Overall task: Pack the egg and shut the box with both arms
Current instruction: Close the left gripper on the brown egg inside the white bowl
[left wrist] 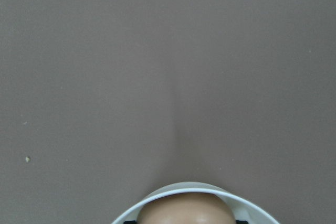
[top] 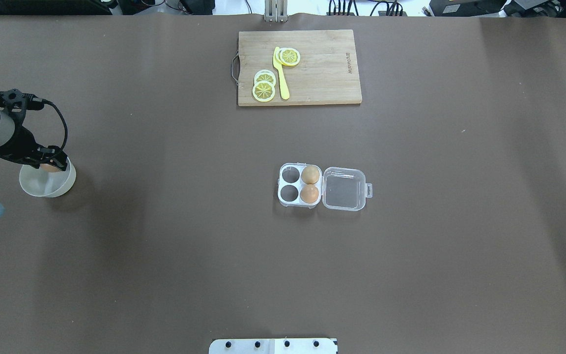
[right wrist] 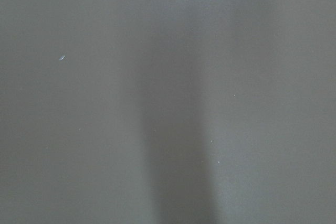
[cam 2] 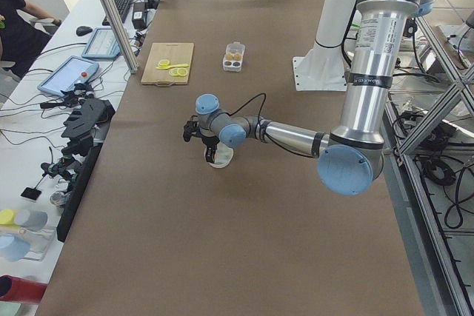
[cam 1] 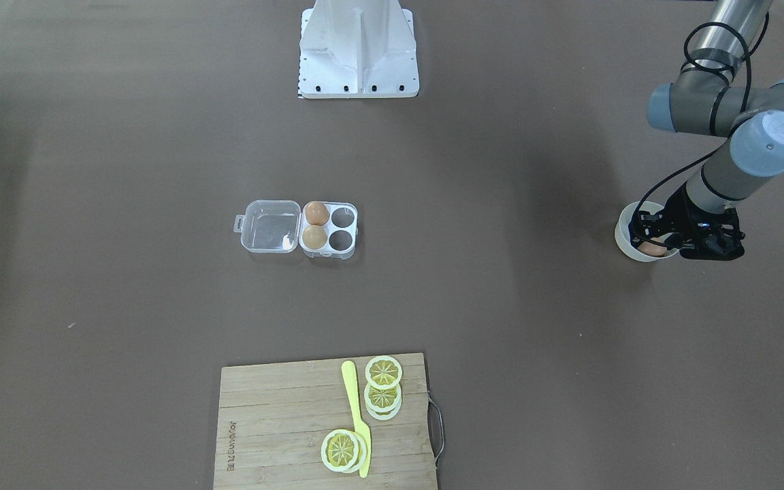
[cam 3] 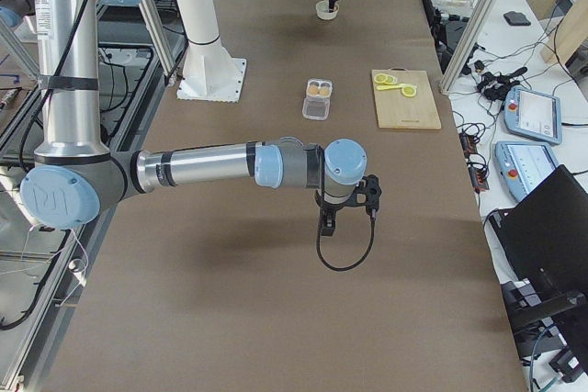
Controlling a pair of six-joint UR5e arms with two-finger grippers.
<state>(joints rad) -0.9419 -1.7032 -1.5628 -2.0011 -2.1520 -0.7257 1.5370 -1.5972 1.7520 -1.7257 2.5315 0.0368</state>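
Observation:
The egg (cam 1: 650, 250) (top: 49, 167) (left wrist: 184, 209), reddish-brown, lies in the off-white bowl (cam 1: 627, 238) (top: 62, 184) at the table's left end. My left gripper (cam 1: 652, 243) (top: 50, 164) reaches down into the bowl with dark fingers pressed to both sides of the egg, shut on it. The box (cam 1: 350, 233) (top: 283, 185) stands mid-table with its clear lid (cam 1: 271, 226) (top: 344, 188) laid flat open. It holds a brown egg (cam 1: 316, 213) and a paler tan egg (cam 1: 314, 237); its other two cells are bare. My right gripper (cam 3: 327, 227) hangs high over bare table; whether it is open or shut I cannot tell.
A wooden cutting board (cam 1: 276, 422) (top: 327, 73) with lemon slices (cam 1: 384, 372) and a yellow knife (cam 1: 356, 415) lies at the table's far edge from the robot. The white robot base (cam 1: 358, 47) stands at the near edge.

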